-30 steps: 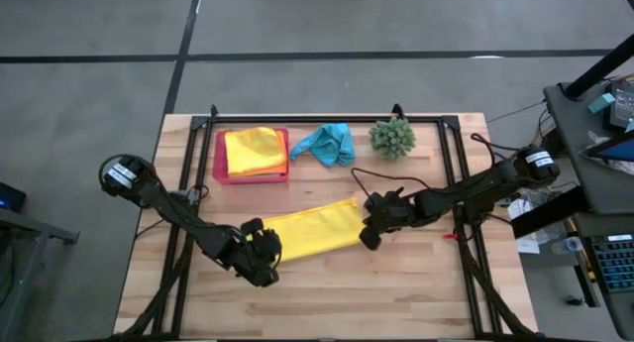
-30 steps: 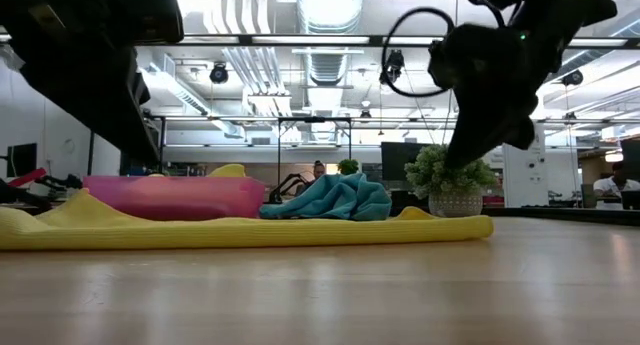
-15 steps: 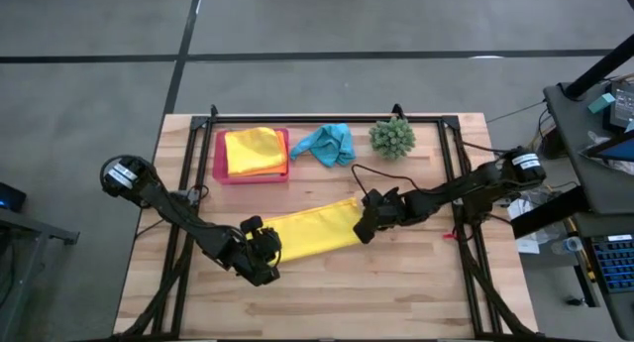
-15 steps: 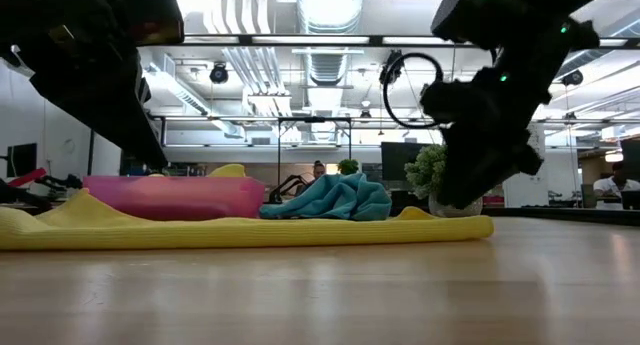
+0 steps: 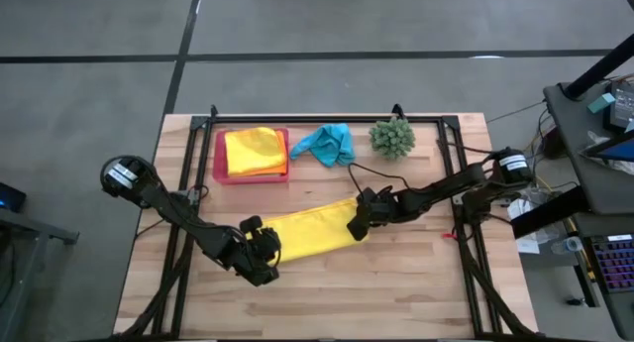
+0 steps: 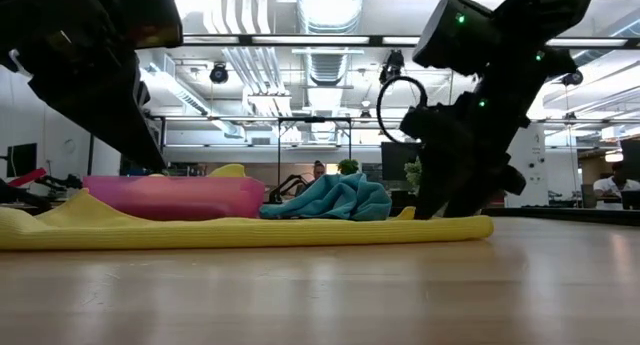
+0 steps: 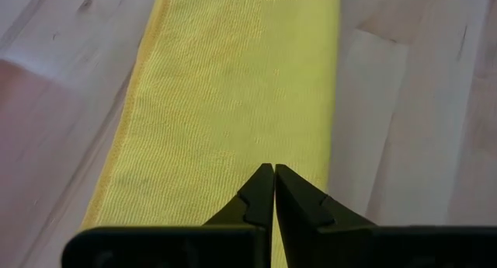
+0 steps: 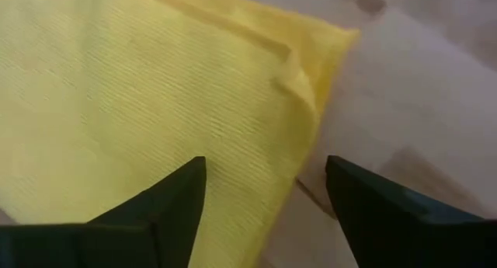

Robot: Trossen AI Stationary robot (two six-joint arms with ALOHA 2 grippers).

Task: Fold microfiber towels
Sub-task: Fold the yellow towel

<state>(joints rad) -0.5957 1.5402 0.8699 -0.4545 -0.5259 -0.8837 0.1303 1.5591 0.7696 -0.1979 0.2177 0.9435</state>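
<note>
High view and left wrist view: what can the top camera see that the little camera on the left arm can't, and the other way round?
Only the high view shows the pink tray holding folded towels, the crumpled blue towel, the spiky green plant ball and the right gripper, open over the far end of the long yellow towel.

Only the left wrist view shows the left gripper up close, fingers shut together over the towel's ribbed weave.

Both show that yellow towel lying flat on the wooden table.
</note>
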